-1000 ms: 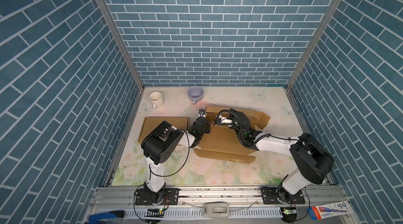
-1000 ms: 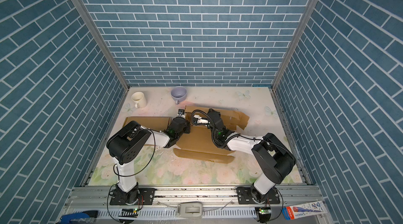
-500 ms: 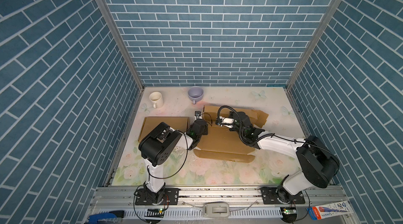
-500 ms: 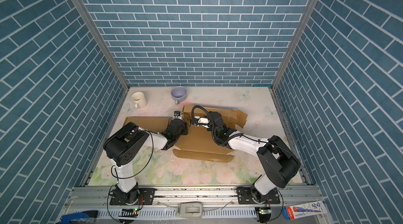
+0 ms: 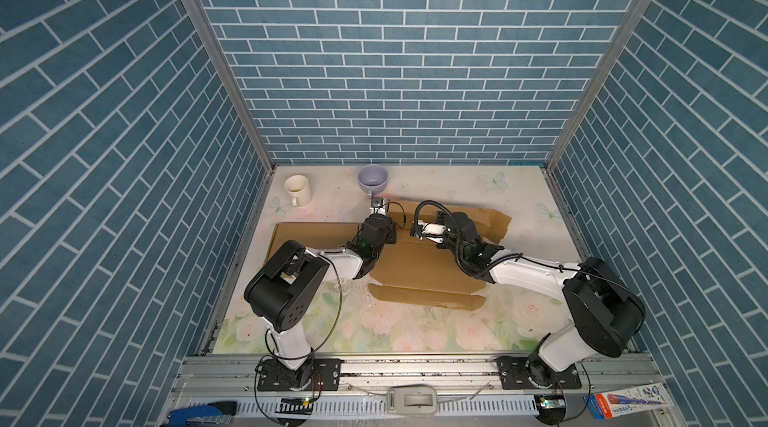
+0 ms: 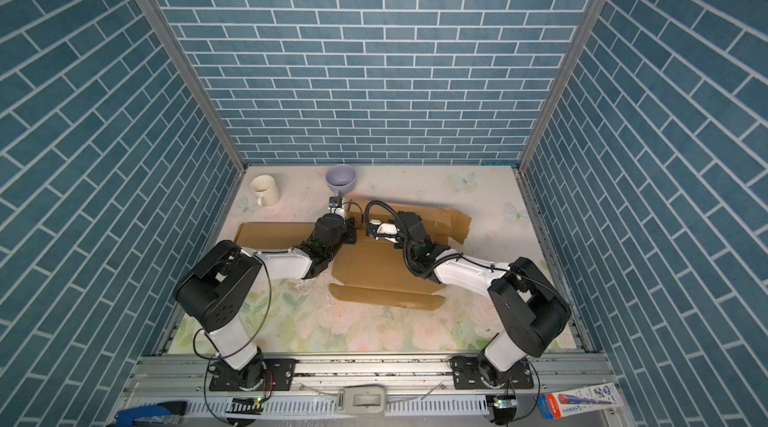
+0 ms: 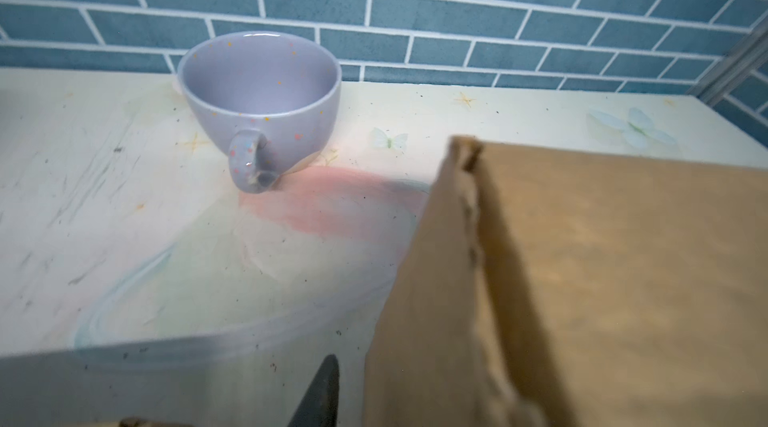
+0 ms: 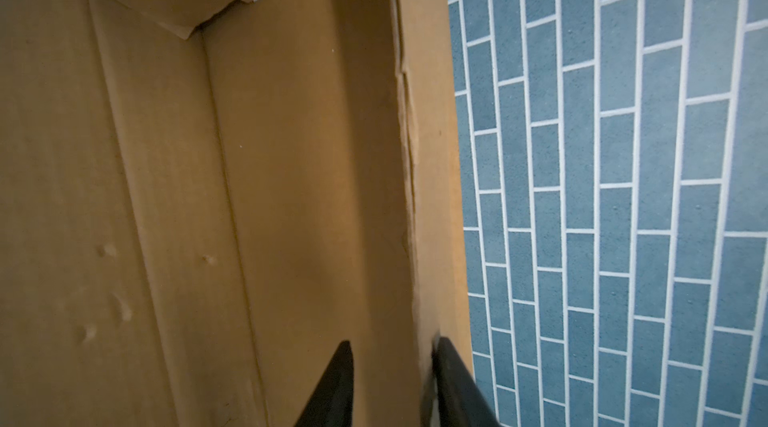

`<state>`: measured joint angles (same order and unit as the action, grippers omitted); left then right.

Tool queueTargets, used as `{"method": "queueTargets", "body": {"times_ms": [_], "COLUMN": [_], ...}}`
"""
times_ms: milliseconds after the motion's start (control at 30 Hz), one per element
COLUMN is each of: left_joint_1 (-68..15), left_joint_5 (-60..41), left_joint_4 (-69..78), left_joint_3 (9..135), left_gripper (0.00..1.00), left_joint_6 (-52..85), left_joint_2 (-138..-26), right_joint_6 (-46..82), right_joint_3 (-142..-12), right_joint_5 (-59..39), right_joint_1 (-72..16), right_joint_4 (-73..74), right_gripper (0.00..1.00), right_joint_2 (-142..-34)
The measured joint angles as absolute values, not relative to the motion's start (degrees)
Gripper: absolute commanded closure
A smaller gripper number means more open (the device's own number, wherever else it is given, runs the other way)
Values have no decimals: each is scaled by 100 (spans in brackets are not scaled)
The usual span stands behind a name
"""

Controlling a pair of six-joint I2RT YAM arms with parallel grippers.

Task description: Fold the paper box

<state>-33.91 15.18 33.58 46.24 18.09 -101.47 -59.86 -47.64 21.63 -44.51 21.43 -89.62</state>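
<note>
The paper box (image 5: 428,267) (image 6: 382,267) is brown cardboard lying mostly flat in the middle of the table, with its back wall raised. My right gripper (image 5: 415,231) (image 8: 392,348) points along that wall, one finger on each side of its top edge, partly open round it. My left gripper (image 5: 386,217) is at the wall's left end. In the left wrist view only one dark finger (image 7: 324,387) shows, just beside the wall's end (image 7: 457,279). The cardboard hides the other finger.
A purple cup (image 5: 372,177) (image 7: 259,88) stands just beyond the left gripper near the back wall. A white mug (image 5: 297,188) stands at the back left. A loose cardboard flap (image 5: 424,296) lies along the box's front edge.
My left gripper has risen a little. The right gripper and the box have barely moved.
</note>
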Motion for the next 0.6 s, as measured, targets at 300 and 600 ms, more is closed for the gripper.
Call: {"method": "queueTargets", "body": {"times_ms": [300,600], "left_joint_1": [-3391,-3448], "left_joint_5": [1584,1885], "left_joint_4": [3435,3750], "left_joint_3": [4790,4556], "left_gripper": [99,100], "left_joint_6": [1680,1671], "left_joint_2": [-10363,-10342], "right_joint_6": [-5439,-3175], "right_joint_3": [-4831,-5352], "right_joint_5": [1874,659], "right_joint_1": [-4416,-3830], "right_joint_4": [1525,51], "right_gripper": [49,41], "right_joint_2": [-8670,-7467]}}
